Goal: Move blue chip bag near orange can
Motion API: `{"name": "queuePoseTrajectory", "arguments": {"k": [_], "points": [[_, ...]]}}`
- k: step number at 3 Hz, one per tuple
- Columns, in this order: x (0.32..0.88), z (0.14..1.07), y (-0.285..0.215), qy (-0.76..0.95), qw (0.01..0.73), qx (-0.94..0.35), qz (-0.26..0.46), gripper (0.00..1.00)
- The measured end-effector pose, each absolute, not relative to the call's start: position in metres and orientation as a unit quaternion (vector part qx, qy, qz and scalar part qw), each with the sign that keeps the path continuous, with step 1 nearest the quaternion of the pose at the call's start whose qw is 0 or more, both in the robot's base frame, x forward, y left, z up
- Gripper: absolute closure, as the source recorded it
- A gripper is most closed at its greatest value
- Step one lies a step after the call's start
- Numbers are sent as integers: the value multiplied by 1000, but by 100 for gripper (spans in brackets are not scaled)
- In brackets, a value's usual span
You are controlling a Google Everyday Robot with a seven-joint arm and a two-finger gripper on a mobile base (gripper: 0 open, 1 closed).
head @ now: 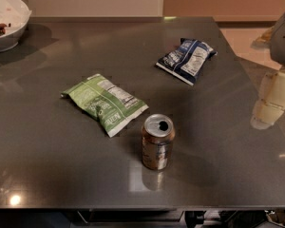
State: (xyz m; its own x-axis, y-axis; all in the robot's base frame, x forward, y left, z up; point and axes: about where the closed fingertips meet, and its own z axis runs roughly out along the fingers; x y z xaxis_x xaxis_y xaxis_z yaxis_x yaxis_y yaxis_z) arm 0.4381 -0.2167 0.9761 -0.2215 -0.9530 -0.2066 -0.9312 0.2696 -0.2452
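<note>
at the 3 o'clock edge of the view, the gripper (268,106) hangs over the right side of the table (42,160), a stack of pale, blocky cream segments below a grey arm piece. whether it is spread or pressed together cannot be told. it stands well apart from both bags and the can.

the blue chip bag (186,59) lies flat toward 1 o'clock from the table's middle. it is a small crinkly navy pouch with a white label panel and white print, set on a diagonal. the orange can (157,142) stands upright near 6 o'clock, a copper-brown aluminium cylinder with a silver top and an open mouth, well apart from the blue bag. the green chip bag (106,103), larger and crumpled, lies near the can at its 10 o'clock, not touching it.

the table is a dark grey, smooth, glossy slab that mirrors the can. a white bowl (7,20) sits at the 10 o'clock corner. beyond the far edge runs a pale wall, with light flooring at 2 o'clock.
</note>
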Motion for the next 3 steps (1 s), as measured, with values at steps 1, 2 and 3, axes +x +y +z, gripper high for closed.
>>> {"name": "queuePoseTrajectory", "arguments": {"k": [1, 2, 3], "points": [[444, 979, -215, 778, 165, -606, -34, 0], [466, 975, -212, 773, 170, -610, -27, 0], [503, 963, -211, 770, 175, -613, -19, 0]]}}
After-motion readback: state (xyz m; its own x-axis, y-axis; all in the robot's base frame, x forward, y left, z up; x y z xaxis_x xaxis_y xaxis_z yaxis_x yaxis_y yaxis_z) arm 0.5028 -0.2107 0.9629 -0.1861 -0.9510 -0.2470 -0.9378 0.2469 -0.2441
